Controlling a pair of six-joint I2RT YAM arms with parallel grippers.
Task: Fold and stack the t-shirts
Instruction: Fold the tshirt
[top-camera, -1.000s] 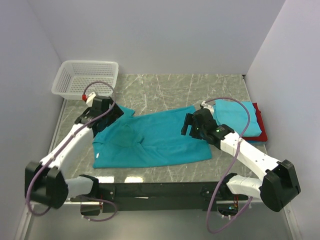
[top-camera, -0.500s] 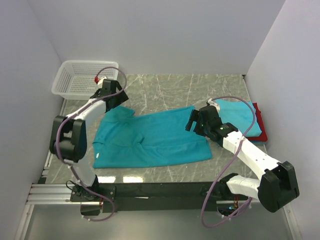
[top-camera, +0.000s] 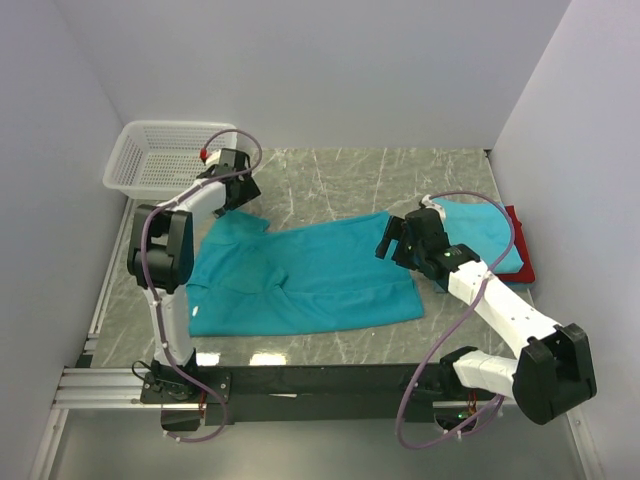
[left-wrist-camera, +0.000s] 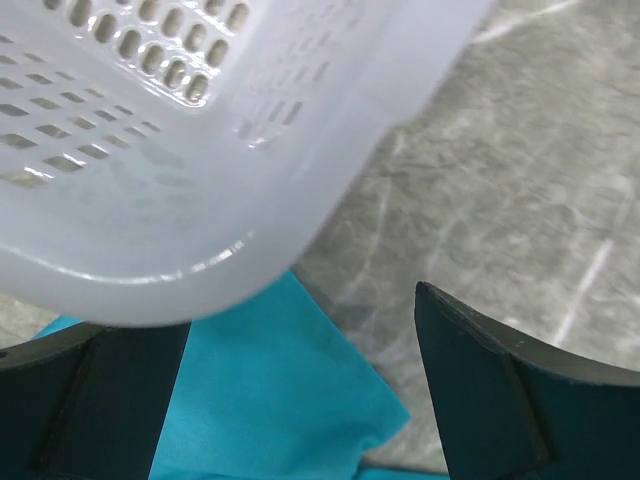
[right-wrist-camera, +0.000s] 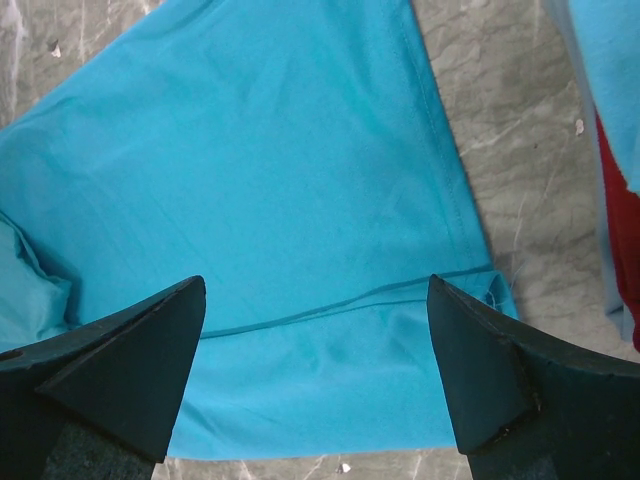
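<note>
A teal t-shirt (top-camera: 300, 275) lies spread flat across the marble table, partly folded along its lower hem (right-wrist-camera: 300, 390). My left gripper (top-camera: 236, 187) hangs open over its far left sleeve (left-wrist-camera: 270, 390), close under the basket corner, holding nothing. My right gripper (top-camera: 402, 240) is open above the shirt's right hem, and its fingers (right-wrist-camera: 110, 370) straddle the doubled cloth without touching it. At the right, a folded light blue t-shirt (top-camera: 478, 232) rests on a folded red one (top-camera: 521, 268); both also show at the right wrist view's edge as the light blue t-shirt (right-wrist-camera: 612, 50) and the red t-shirt (right-wrist-camera: 627, 250).
A white mesh basket (top-camera: 170, 155) stands at the back left, and its rounded corner (left-wrist-camera: 150, 150) fills the upper left wrist view. Bare marble (top-camera: 370, 180) lies behind the shirt. Grey walls close in on three sides.
My left arm has swung from the shirt's left shoulder back toward the basket corner. My right gripper has drifted slightly back and to the right. The shirt has not moved.
</note>
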